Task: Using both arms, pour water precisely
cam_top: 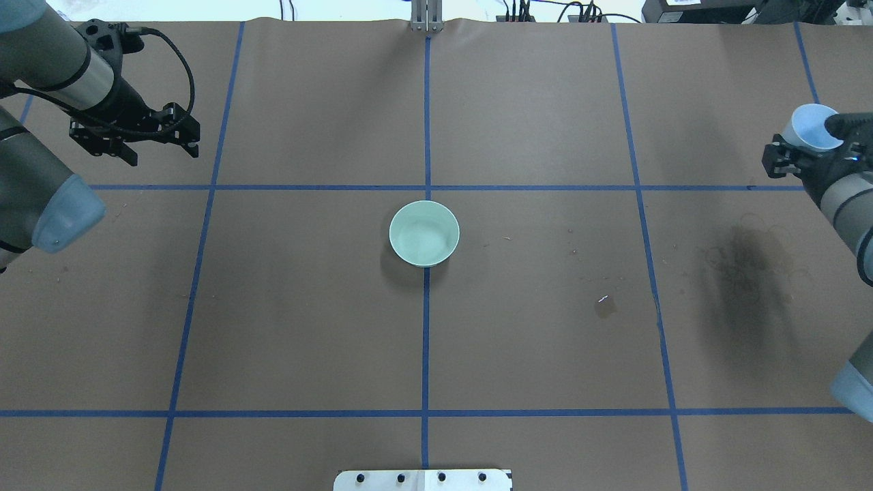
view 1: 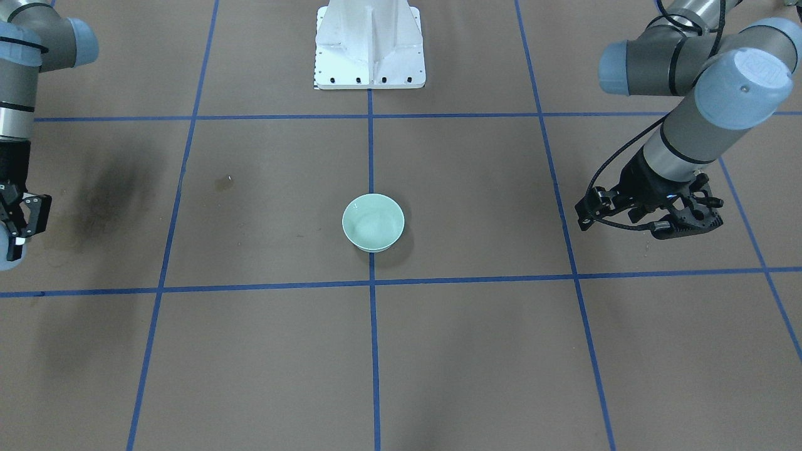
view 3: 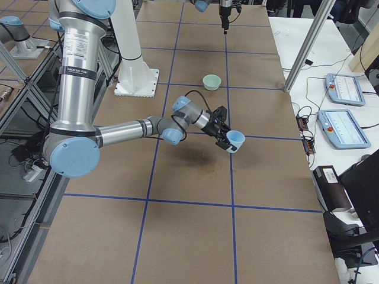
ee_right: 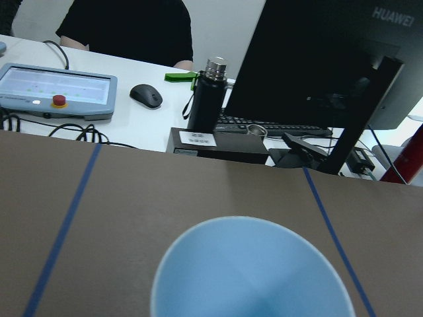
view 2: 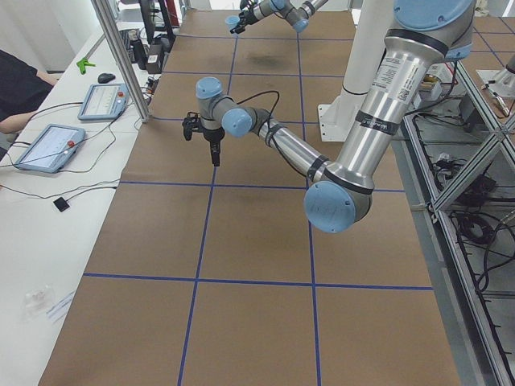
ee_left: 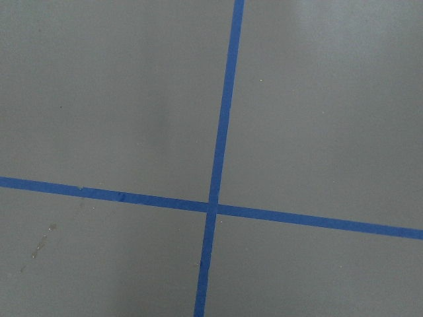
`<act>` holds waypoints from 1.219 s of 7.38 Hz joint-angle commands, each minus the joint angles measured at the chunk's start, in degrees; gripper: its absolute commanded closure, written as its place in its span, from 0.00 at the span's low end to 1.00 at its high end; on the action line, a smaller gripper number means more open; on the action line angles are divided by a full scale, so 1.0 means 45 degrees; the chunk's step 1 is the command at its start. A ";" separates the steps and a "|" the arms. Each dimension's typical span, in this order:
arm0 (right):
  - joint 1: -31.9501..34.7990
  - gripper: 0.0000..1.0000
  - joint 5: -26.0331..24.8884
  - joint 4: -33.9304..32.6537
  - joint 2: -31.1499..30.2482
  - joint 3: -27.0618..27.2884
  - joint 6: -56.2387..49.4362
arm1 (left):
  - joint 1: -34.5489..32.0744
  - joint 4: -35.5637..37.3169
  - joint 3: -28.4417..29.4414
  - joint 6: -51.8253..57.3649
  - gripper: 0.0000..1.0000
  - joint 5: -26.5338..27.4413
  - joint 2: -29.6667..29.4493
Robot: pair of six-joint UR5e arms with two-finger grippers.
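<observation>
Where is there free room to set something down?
Only the green bowl sits on the table, at the centre tape crossing. Squares around it are bare, bar a dark stain to the right. Crowded at far corners: left gripper, right gripper holding a blue cup.

1. The worktop point(cam_top: 307, 327) is plain brown, crossed by a grid of blue tape lines point(cam_top: 426, 341).
2. The bowl point(cam_top: 423, 232) at the worktop's middle is pale mint green, unpatterned.
3. The cup point(cam_top: 810, 127) at the worktop's right edge is light blue.
4. The left arm point(view 1: 689, 134) and right arm point(view 3: 118, 130) are grey with light blue joint caps.
5. The pedestal point(view 1: 369, 44) is white with black bolt heads.
6. A blotch point(cam_top: 747, 266) near the right edge is dark brown with thin ringed outlines.
</observation>
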 commanded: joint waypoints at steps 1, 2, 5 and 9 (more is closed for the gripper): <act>-0.0065 1.00 -0.0699 0.4591 -0.0263 -0.3656 -0.0024 | 0.0016 -0.0019 -0.0038 -0.0117 0.00 -0.0018 -0.0030; -0.0046 1.00 -0.0660 0.5715 -0.0300 -0.4369 -0.0159 | 0.0016 0.0000 -0.0058 -0.0117 0.00 -0.0018 -0.0030; -0.0298 1.00 -0.0601 0.5979 -0.0553 -0.4396 -0.0005 | 0.0016 -0.0233 -0.0038 -0.0117 0.00 0.0001 -0.0011; -0.0436 1.00 -0.0152 0.6661 -0.0865 -0.4395 0.0015 | 0.0016 -0.0254 -0.0038 -0.0098 0.00 0.0001 -0.0030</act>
